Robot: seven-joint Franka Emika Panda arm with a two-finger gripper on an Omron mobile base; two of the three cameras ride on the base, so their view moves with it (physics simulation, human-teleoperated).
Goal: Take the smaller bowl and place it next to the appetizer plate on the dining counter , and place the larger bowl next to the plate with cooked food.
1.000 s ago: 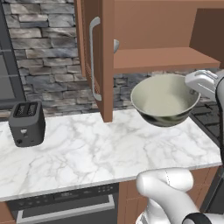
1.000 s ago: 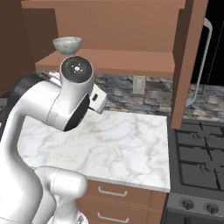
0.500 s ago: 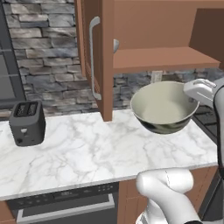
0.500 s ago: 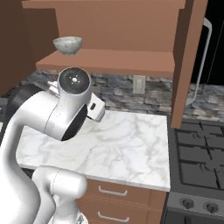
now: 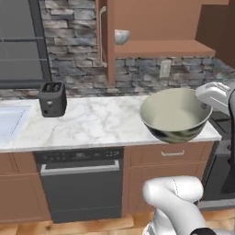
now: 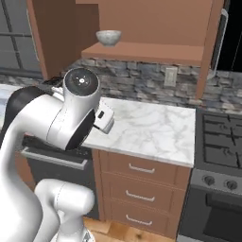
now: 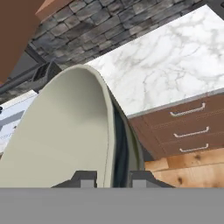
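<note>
While you carry the larger bowl (image 5: 175,114) clear of the worktop, keep its rim level and the wrist steady, since a pinch on one edge of a wide bowl will likely let it swing if you turn fast. Going from the left of the left base view: a toaster (image 5: 52,98) stands on the marble worktop (image 5: 92,124), well apart from the load. Above it, the smaller bowl (image 5: 121,36) sits on the cabinet shelf (image 5: 165,47), upright and not yet fetched; what it holds cannot be made out from here. Further right, the larger bowl hangs over the floor in front of the worktop's right end, its cream inside bare. In the hand view, the gripper (image 7: 113,178) is pinching that bowl's wall, one finger inside and one outside the rim. Plan a wide, slow turn toward the dining counter, and keep the bowl away from the open cabinet door (image 5: 104,41).
</note>
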